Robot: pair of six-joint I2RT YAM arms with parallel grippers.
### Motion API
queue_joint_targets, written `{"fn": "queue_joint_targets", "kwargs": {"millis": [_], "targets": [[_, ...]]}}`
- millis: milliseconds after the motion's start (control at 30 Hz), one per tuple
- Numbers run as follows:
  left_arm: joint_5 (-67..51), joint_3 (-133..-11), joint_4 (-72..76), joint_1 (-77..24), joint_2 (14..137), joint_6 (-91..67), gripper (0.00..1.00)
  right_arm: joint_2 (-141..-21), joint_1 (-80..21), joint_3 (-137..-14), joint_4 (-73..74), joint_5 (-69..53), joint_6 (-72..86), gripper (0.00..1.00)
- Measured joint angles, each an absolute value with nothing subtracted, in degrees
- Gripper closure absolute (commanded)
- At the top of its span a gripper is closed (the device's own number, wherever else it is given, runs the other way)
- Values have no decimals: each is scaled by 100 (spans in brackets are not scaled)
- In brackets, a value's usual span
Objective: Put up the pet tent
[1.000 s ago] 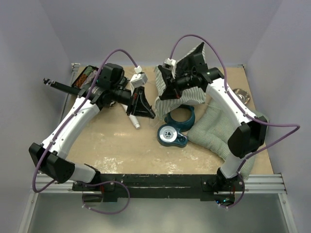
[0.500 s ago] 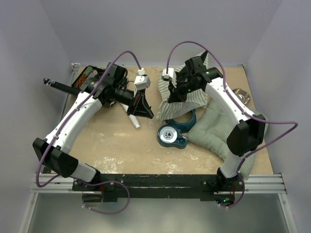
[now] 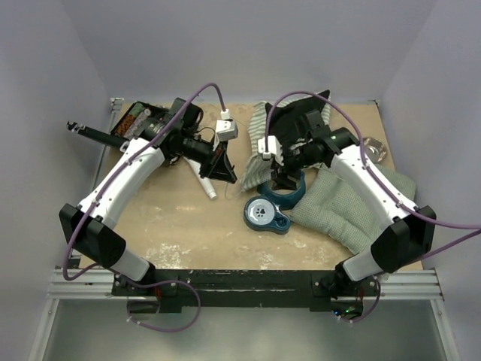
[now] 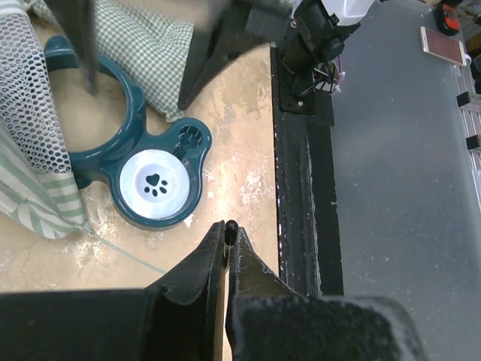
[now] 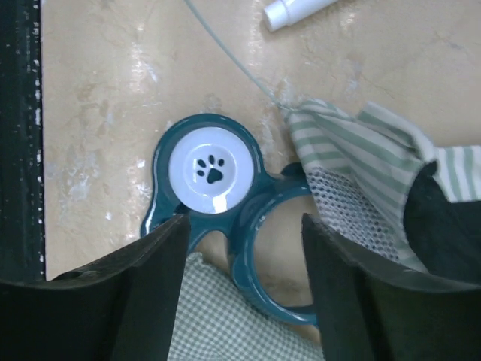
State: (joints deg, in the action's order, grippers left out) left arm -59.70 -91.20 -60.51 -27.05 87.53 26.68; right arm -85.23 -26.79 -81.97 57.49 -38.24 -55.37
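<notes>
The pet tent [image 3: 258, 119] lies crumpled at the back middle of the table, striped fabric around a black panel. Its striped corner and white mesh also show in the left wrist view [image 4: 26, 180] and in the right wrist view [image 5: 353, 143]. My right gripper [image 3: 284, 180] hangs open just in front of it, above the ring of the teal bowl stand [image 5: 214, 169], with nothing between its fingers [image 5: 244, 226]. My left gripper [image 3: 224, 169] is left of the tent, shut on the thin cord from the tent's corner.
The teal bowl stand [image 3: 267, 212] sits mid-table, against the green checked cushion [image 3: 338, 210] on the right. A white tube [image 3: 208, 186] lies under the left gripper. A metal bowl [image 3: 373, 147] is far right, a tray [image 3: 135, 119] back left, a black rail [image 3: 240, 282] along the near edge.
My right gripper has let go of the tent, opened, and come down toward the bowl stand. The tent has sunk back onto the table. The left gripper shifted slightly down, still shut.
</notes>
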Motion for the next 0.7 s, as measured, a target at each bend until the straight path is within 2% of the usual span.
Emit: {"fn": "queue_joint_targets", "kwargs": {"millis": [200, 433, 700], "targets": [[-5931, -9174, -6141, -2722, 8877, 2781, 100, -8523, -2139, -8912, 5535, -3876, -5791, 11], [-5907, -9174, -6160, -2783, 8875, 2832, 100, -8947, -2178, -9371, 5000, -4219, -6141, 2], [-5839, -9174, -6158, -2783, 8873, 2834, 100, -10674, -2182, -10040, 5234, -4294, -6978, 3]]}}
